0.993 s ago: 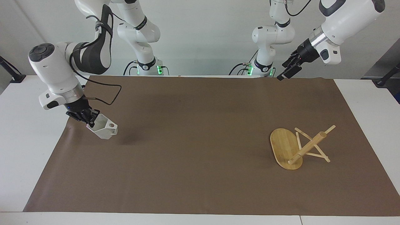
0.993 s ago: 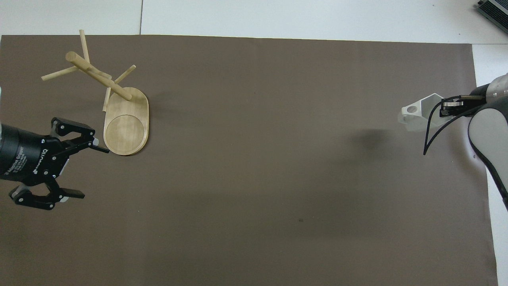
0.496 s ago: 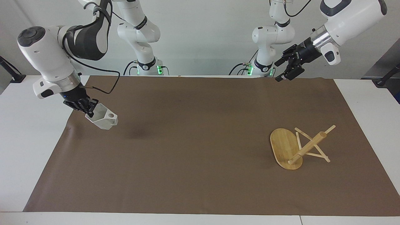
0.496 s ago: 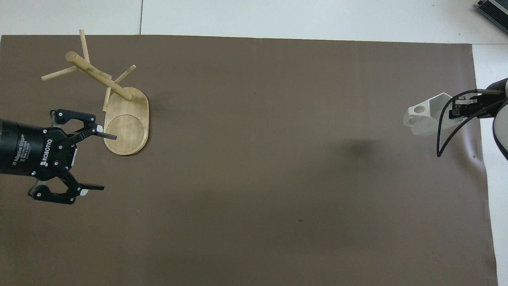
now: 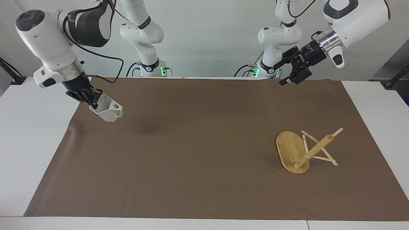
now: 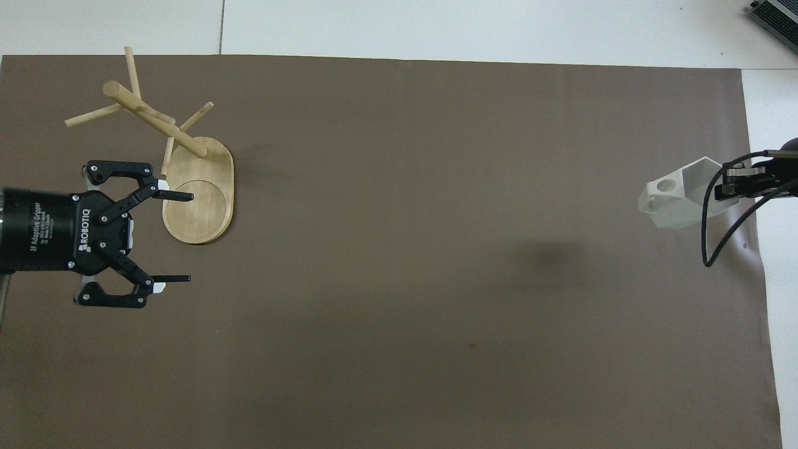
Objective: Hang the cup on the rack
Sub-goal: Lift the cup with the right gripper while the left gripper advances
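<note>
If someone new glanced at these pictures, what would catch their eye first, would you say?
Probably the white cup, held up over the mat at the right arm's end by the shut right gripper. Next, the rack standing upright on its base at the left arm's end, post and pegs up in the air. The left gripper hangs open in the air above the table near it.

the left end effector (image 6: 171,237) carries white lettering on its black body: "robotiq" beside a small logo, and a smaller line reading "2f adaptive gripper".
</note>
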`<state>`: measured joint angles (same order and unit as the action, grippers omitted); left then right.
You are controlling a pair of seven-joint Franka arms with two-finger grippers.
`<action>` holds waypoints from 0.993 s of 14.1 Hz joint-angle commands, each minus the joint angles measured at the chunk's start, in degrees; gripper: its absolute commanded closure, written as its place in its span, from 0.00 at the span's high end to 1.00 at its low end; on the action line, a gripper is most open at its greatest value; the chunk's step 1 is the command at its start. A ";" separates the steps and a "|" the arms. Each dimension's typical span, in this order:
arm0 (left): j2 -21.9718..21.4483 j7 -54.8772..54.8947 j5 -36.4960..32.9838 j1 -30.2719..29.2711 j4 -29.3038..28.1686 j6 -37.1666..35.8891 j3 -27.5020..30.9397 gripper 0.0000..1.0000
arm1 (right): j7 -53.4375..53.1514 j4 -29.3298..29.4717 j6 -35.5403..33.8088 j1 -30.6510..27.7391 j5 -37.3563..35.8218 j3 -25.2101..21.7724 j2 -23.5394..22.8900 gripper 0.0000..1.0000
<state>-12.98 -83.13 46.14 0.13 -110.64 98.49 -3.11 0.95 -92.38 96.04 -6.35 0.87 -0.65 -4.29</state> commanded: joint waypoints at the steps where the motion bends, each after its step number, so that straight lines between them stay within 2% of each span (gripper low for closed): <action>1: -2.05 -0.72 3.17 -1.00 -2.74 1.62 -0.32 1.00 | -1.31 3.17 -4.88 -0.24 0.00 2.40 0.51 0.00; 3: -2.05 -0.72 5.00 -1.09 -3.44 1.53 -0.32 1.00 | -1.31 3.17 -6.82 -0.24 2.97 3.90 1.56 0.00; 7: -1.26 -0.72 11.07 -1.71 -5.19 1.79 -0.32 1.00 | -1.31 3.08 -6.83 -0.24 13.69 4.25 2.97 0.00; 12: -0.47 -0.45 17.14 -0.48 -8.36 6.17 -0.49 1.00 | -1.74 3.08 -6.13 -0.24 17.13 9.43 3.50 0.00; 14: -0.46 -0.37 19.68 1.01 -9.50 8.28 -0.49 1.00 | -5.07 3.08 -5.60 -0.24 19.86 11.18 3.50 0.00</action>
<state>-12.77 -83.24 62.93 -0.55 -118.06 103.75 -3.74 -1.04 -89.54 90.12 -6.08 17.80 8.95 -1.28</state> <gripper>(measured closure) 0.000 0.960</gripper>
